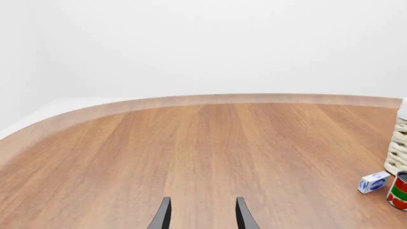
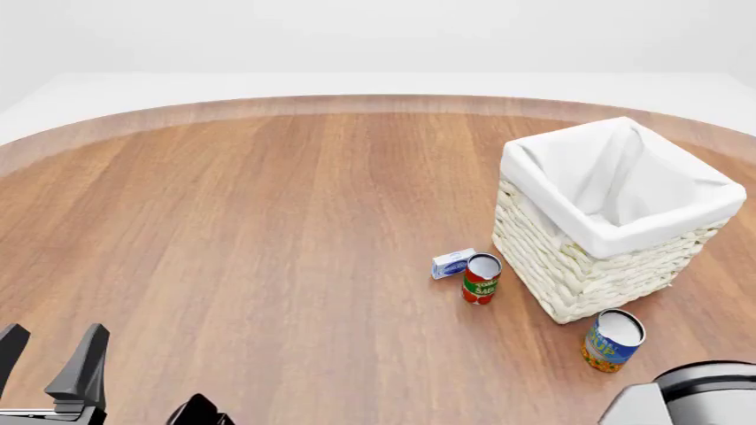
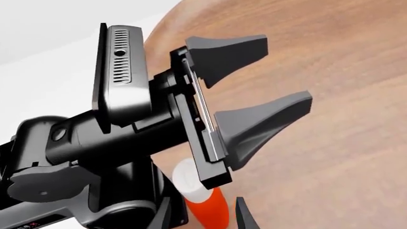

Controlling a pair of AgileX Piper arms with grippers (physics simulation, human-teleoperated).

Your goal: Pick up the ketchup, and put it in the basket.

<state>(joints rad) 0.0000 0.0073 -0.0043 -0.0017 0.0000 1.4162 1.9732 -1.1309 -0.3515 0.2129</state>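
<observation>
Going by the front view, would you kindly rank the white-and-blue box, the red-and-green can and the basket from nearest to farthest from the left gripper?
From the left gripper, at the view's lower left:
1. White-and-blue box, just left of the can.
2. Red-and-green can, beside the box; nearly tied.
3. Basket, farthest right.

lettering on red-and-green can [image 2: 480, 279] and small box [image 2: 451, 264], unreadable

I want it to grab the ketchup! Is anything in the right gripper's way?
Nothing visible. The ketchup lies right beside the open right gripper's fingers. The right gripper hangs close by its cap.
</observation>
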